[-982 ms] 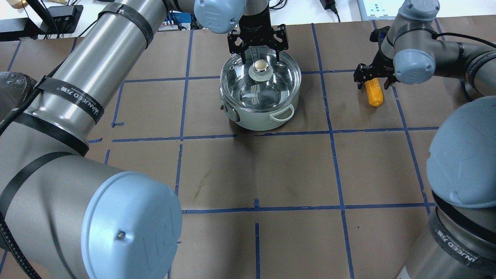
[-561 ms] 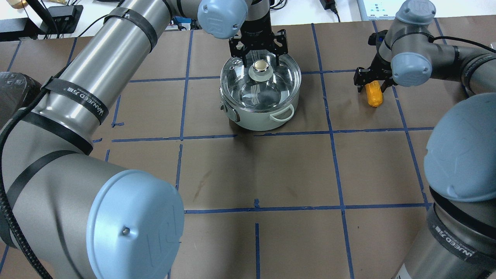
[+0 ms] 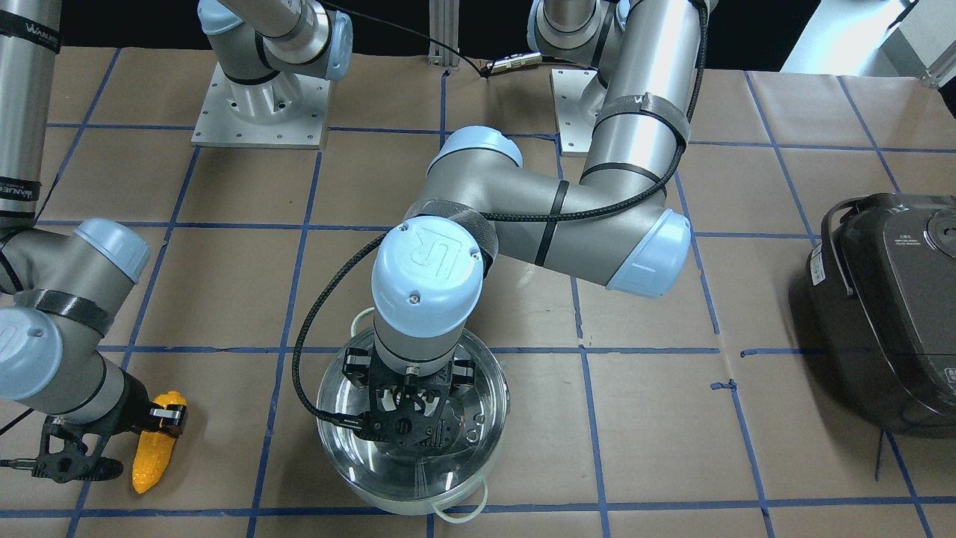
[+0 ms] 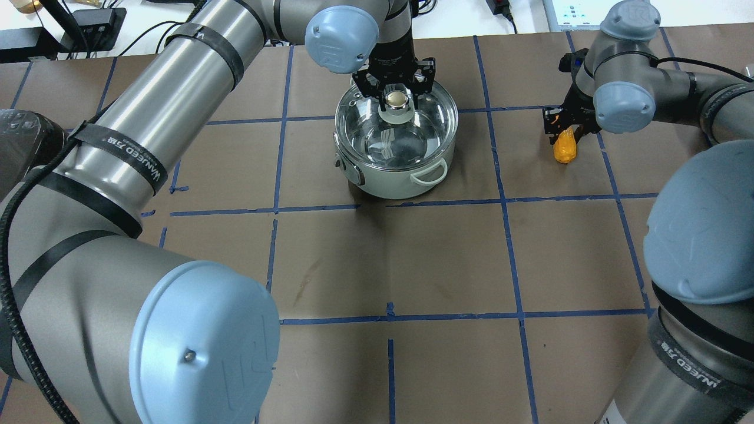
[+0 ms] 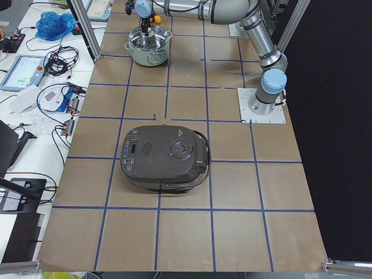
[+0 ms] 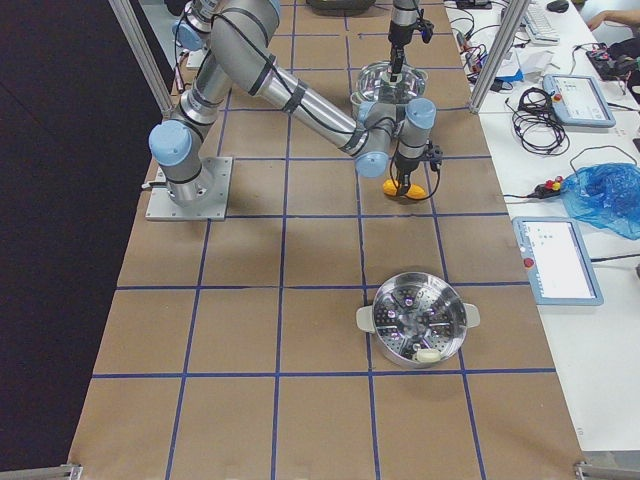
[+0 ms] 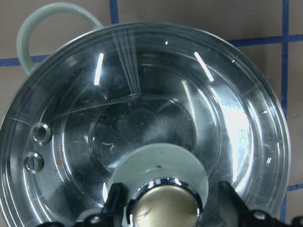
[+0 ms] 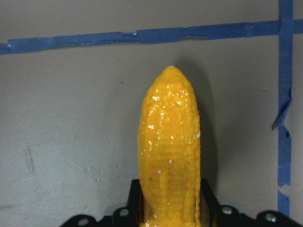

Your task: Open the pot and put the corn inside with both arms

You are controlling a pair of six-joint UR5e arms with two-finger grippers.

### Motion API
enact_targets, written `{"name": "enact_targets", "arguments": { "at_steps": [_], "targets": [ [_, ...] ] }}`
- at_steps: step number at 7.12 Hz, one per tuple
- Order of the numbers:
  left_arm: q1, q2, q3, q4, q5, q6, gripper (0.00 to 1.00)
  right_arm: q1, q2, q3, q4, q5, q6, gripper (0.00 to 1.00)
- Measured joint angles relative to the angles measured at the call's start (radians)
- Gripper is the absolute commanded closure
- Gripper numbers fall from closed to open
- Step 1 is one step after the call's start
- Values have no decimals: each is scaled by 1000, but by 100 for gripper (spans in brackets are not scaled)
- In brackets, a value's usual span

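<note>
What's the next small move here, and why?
Probably finish closing the left gripper on the lid knob, then lift. Its jaws flank the knob, but a firm pinch isn't clear from the wrist view, and the glass lid sits on the pot. The right gripper clamps the corn.

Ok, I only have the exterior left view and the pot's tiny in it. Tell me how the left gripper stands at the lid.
Observer: Left wrist view: the left gripper has its fingers either side of the lid's knob; whether they clamp it, I can't tell.
Operator: Now give me the corn.
Observer: Right wrist view: the thick end of the corn sits in the right gripper, which presses on both its sides.
Operator: Report what else is out there.
Observer: Exterior right view: a steamer pot with a perforated insert stands apart from both arms.
</note>
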Motion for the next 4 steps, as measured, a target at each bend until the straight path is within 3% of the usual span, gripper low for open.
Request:
{"name": "enact_targets", "arguments": {
  "at_steps": [4],
  "targets": [
    [6,81,9,-49,21,3,97,22,-77,-43,59,-1,7,94]
  ]
}}
